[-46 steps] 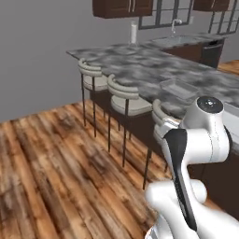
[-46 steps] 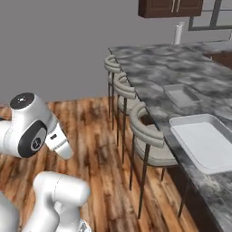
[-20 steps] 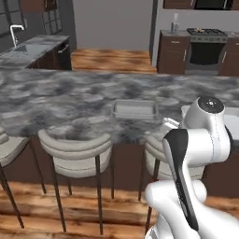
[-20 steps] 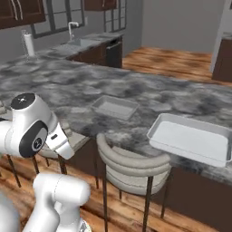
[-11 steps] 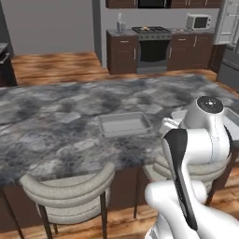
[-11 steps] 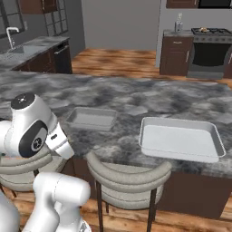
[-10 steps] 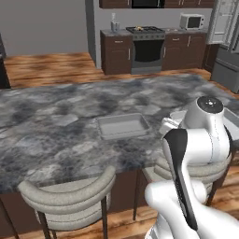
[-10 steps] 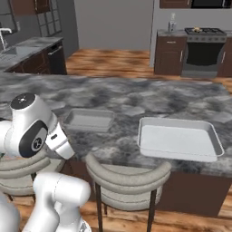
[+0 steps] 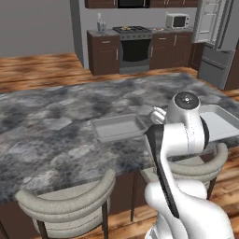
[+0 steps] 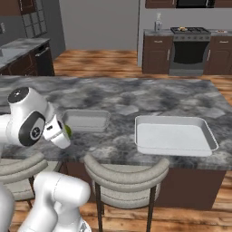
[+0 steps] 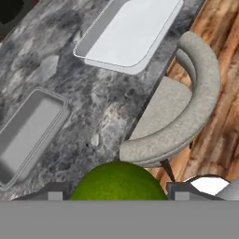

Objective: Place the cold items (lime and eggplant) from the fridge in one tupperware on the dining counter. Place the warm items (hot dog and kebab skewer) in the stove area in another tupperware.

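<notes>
Hand view: the lime [image 11: 117, 181] sits gripped between the two dark finger tips of the gripper [image 11: 114, 193], held above the near edge of the marble dining counter [image 11: 93, 98]. On that counter lie two tupperwares — a small grey one [image 11: 29, 135] and a larger white one [image 11: 128, 32] — both apart from the lime. A grey stool [image 11: 179, 116] stands just beside the counter's edge, below the gripper. Right base view: a sliver of the green lime [image 10: 67, 131] shows at the arm's hand, close to the small tupperware [image 10: 86, 120]; the stove [image 10: 190, 52] stands well behind the counter.
</notes>
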